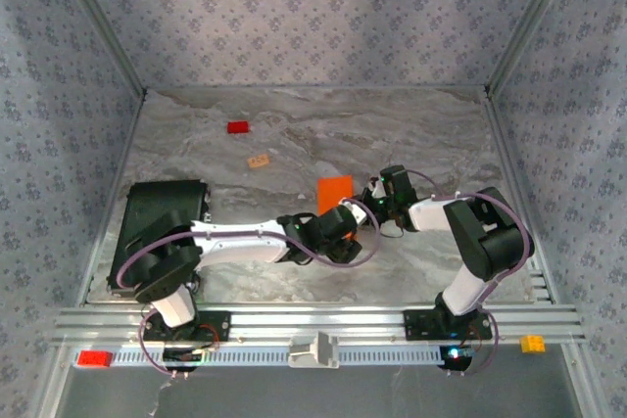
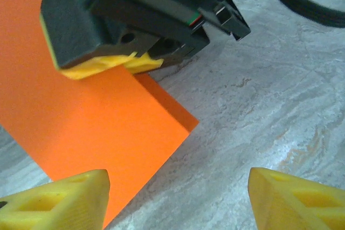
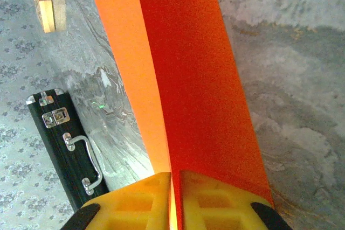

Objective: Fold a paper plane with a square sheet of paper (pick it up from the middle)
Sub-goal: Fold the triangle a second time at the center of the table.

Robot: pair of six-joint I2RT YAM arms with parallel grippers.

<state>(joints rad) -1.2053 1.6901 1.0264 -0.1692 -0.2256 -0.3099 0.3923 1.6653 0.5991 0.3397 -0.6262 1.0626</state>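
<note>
Found thin bright orange folded sheet of paper (image 1: 334,191) near centre of grey marbled table (image 1: 411,134), one edge clamped between yellow fingers of right hand (image 3: 175,192); noted left hand (image 2: 175,202) just beside, fingers apart, holding nothing.

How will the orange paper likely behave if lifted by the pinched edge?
The orange paper looks thin, so it would probably droop away from the right gripper, though the fold along it may stiffen it. It seems very light and would likely slide easily on the smooth table.
</note>
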